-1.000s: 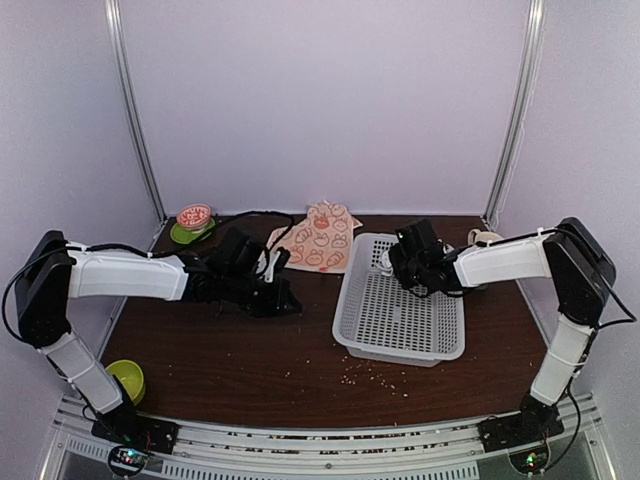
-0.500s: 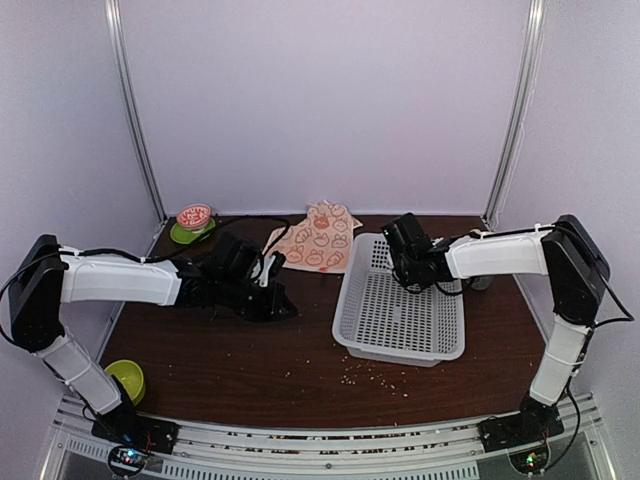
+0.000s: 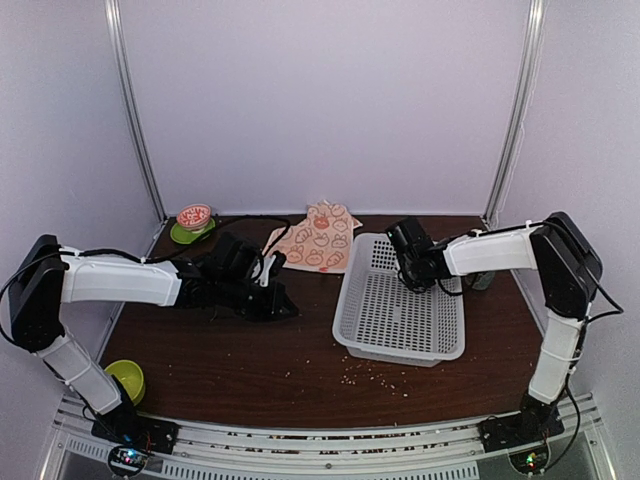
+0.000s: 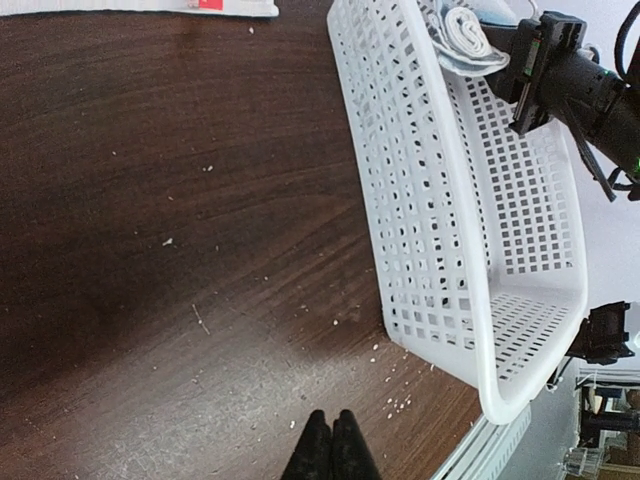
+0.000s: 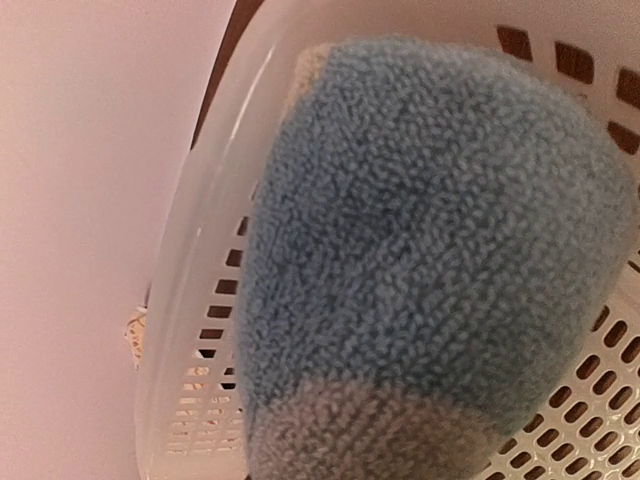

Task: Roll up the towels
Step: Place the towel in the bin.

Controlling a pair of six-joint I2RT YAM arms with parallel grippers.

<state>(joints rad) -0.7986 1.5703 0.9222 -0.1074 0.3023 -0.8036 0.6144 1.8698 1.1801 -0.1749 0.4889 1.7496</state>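
- Shifted since a second ago, the right claw (image 4: pixel 510 65) has been carried to the far end of the basket (image 3: pixel 400 350).
- The blue towel (image 5: pixel 430 250) is seen rolled at that end, right at this claw; whether it is gripped cannot be told.
- The left claw (image 4: pixel 330 450) is held fully closed on nothing, over the counter (image 3: pixel 250 360).
- The cream towel (image 3: pixel 318 240) is laid at the counter's far edge, beside the basket.

Same build on both: the left arm (image 3: pixel 120 280) and right arm (image 3: pixel 495 252) had white shells on the long links, chunky black joints and thin black cables (image 3: pixel 252 215). Black bases (image 3: pixel 135 432) showed tiny coloured lights (image 3: pixel 127 459). The left fingers (image 4: pixel 316 450) were slim and black.
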